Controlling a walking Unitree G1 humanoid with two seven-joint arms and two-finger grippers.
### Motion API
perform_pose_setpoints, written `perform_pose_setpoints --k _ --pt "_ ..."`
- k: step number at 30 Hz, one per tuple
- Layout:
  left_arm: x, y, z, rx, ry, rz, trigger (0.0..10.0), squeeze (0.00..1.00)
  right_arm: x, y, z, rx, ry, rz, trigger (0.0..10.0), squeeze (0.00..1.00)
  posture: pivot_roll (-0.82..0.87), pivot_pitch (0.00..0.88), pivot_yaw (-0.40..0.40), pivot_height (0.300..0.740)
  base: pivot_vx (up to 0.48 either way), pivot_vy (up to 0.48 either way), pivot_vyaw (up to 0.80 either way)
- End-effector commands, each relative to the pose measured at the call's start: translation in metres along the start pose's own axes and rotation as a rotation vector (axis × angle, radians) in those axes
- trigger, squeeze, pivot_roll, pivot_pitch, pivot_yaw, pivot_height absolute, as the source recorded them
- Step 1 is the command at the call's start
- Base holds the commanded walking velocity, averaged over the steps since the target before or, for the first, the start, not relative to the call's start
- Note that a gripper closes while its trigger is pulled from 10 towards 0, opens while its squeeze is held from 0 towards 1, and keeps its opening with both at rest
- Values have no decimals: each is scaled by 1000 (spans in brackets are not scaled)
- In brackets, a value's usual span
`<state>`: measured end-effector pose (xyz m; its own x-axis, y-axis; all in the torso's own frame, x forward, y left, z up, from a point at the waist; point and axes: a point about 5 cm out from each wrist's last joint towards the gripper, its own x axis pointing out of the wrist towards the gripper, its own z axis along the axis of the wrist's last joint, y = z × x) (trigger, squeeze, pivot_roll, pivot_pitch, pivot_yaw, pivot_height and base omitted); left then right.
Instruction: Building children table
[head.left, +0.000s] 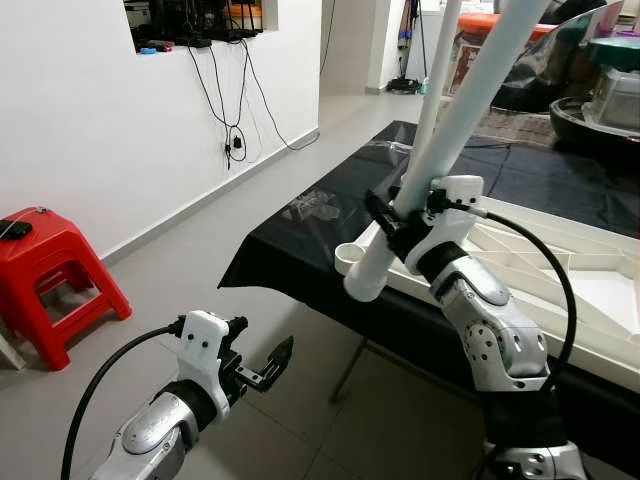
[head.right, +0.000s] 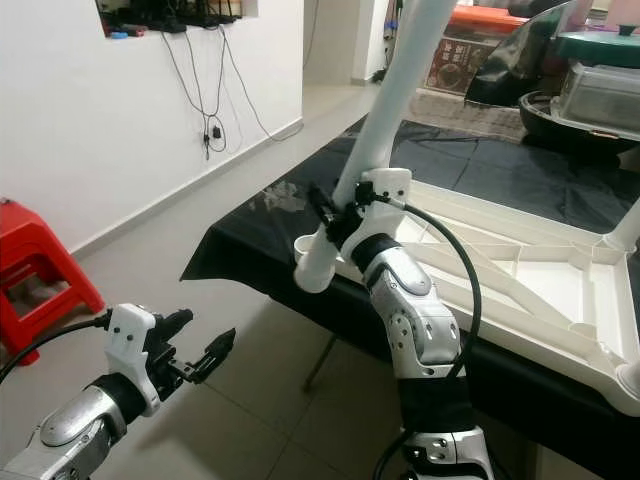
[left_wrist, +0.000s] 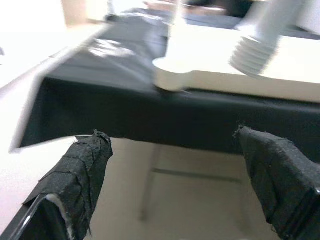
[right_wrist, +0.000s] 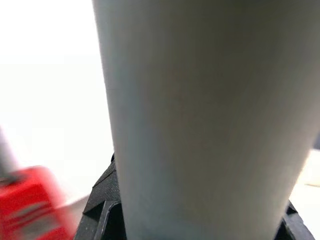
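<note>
My right gripper (head.left: 397, 220) is shut on a long white table leg (head.left: 470, 92) that slants up to the right. The leg's threaded lower end (left_wrist: 251, 56) hangs just beside the round corner socket (head.left: 350, 256) of the white tabletop (head.left: 580, 262). The tabletop lies upside down on a table draped in black cloth (head.left: 300, 235). In the right wrist view the leg (right_wrist: 200, 120) runs between the black pads (right_wrist: 100, 212). My left gripper (head.left: 268, 364) is open and empty, at about table height in front of the table's corner.
A second white leg (head.left: 432, 95) stands upright behind the held one. A red plastic stool (head.left: 48, 270) sits by the white wall on the left, with cables (head.left: 235, 130) hanging above the skirting. Bare tiled floor (head.left: 180, 270) lies between the stool and the table.
</note>
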<state>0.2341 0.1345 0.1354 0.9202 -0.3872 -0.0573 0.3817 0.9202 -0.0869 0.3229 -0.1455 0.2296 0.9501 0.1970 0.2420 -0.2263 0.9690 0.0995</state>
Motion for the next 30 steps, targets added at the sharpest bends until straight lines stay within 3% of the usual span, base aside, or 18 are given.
perform_pose_setpoints --k 1,7,14,30 --pt "3 -7 6 24 -43 16 10000 0 -8 3 -2 -46 -14 -49 10000 0 77 0 -8 740 0 0 -775" --pt "8 -10 12 19 -72 9 10000 0 -16 12 -8 -46 -3 -46 10000 0 71 0 -1 740 0 0 -773" --pt "16 -8 22 20 -113 21 10000 0 -12 19 -7 -46 -56 -84 10000 0 66 0 3 740 0 0 -779" --pt "22 3 40 32 -170 102 10000 0 -4 31 8 -44 -127 -76 10000 0 72 0 -12 740 0 450 -782"
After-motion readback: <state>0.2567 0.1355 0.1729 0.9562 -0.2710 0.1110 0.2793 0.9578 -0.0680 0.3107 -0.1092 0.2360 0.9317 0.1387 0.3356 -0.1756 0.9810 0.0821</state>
